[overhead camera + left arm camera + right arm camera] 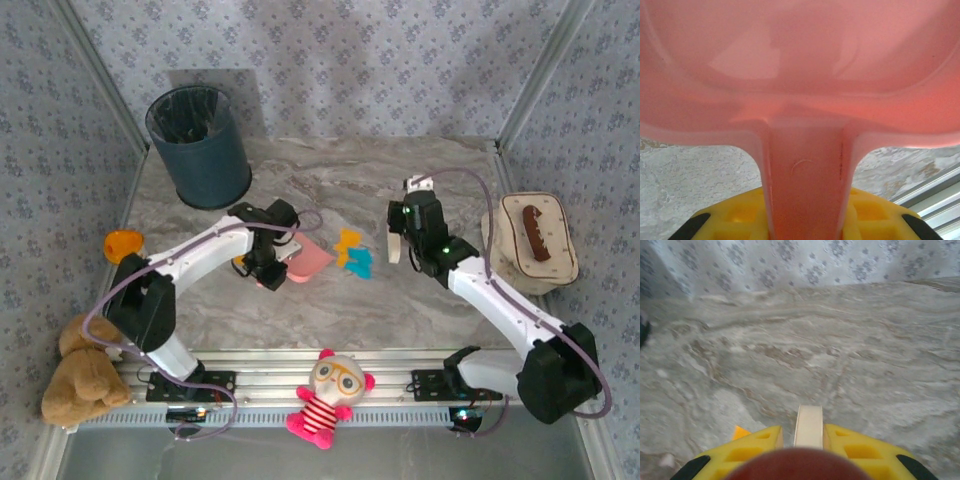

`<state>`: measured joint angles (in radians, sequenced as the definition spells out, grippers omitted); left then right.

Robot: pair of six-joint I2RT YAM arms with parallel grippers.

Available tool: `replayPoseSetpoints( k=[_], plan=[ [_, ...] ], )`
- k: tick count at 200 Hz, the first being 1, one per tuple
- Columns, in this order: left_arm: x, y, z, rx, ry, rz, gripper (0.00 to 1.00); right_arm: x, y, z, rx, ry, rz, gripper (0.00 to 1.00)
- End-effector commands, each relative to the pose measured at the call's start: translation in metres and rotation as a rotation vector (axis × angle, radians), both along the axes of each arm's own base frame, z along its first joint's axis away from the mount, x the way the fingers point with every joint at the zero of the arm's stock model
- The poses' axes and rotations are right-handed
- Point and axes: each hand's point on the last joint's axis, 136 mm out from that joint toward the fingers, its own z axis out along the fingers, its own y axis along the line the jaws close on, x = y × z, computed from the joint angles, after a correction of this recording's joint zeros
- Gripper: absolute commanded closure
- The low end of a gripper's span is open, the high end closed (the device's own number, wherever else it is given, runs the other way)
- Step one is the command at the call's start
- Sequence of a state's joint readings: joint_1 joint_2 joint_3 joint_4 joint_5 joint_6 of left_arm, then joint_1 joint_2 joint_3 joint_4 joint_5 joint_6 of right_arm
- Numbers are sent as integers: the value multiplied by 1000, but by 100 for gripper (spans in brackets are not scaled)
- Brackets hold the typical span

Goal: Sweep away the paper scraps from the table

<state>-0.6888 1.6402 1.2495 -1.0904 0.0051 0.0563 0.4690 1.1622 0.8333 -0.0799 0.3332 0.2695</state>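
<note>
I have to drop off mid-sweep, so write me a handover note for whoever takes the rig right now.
Left gripper: shut on the handle of the pink dustpan, pan beside the scraps.
Right gripper: shut on a cream-handled tool, just right of the scraps.
Paper scraps: orange-yellow and cyan bits clustered on the table between pan and tool.
Done: both tools in hand, flanking the pile.
Left: push the scraps into the pan, then probably empty it into the dark bin.
</note>
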Motion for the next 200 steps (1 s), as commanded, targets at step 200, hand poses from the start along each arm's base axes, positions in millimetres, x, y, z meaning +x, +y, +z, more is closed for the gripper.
replayPoseSetpoints(
  k=[200],
  plan=[
    [-18,-21,-19,107,147,-257,100,-7,61,-43,-199,4,219,100]
  ],
)
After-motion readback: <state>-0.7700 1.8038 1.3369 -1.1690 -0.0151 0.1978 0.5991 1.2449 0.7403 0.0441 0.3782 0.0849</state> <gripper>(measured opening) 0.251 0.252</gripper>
